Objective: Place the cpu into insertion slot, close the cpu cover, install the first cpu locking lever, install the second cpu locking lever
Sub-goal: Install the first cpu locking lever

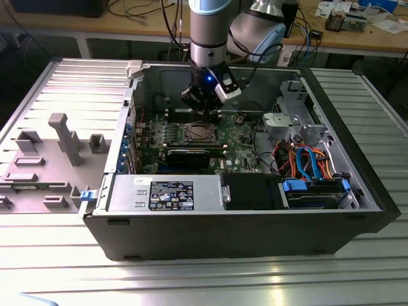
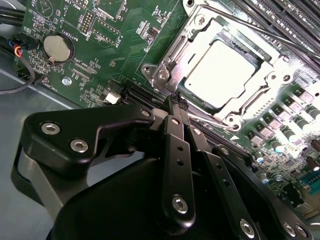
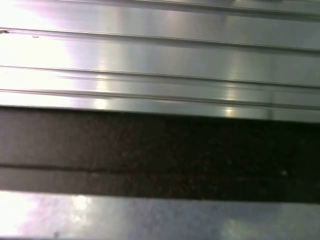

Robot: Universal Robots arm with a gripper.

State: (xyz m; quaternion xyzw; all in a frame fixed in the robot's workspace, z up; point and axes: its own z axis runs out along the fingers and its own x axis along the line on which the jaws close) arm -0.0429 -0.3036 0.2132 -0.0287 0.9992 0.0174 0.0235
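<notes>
The cpu (image 2: pixel 221 75) is being seen seated in the slot (image 2: pixel 250 57) at the upper right of the second wrist view, with the cover (image 2: pixel 200 37) lying flat around it. Just below its lower corner the gripper (image 2: pixel 176 104) is being held with its jaws pressed together, nothing visibly gripped, tips beside a thin lever (image 2: pixel 210 120) running along that edge. In the exterior view's centre, the gripper (image 1: pixel 203 105) is being kept above the board (image 1: pixel 239 143), the case wall (image 1: pixel 131 121) standing well apart.

The cpu (image 2: pixel 220 75) shows a smooth, silvery metal face, ringed by the cpu cover (image 2: pixel 272 82) — bright, glossy stamped metal. The hand (image 2: pixel 178 102) is matt black metal with shiny screw heads. The desk (image 3: pixel 160 55) is ribbed metal — brushed, reflective.
</notes>
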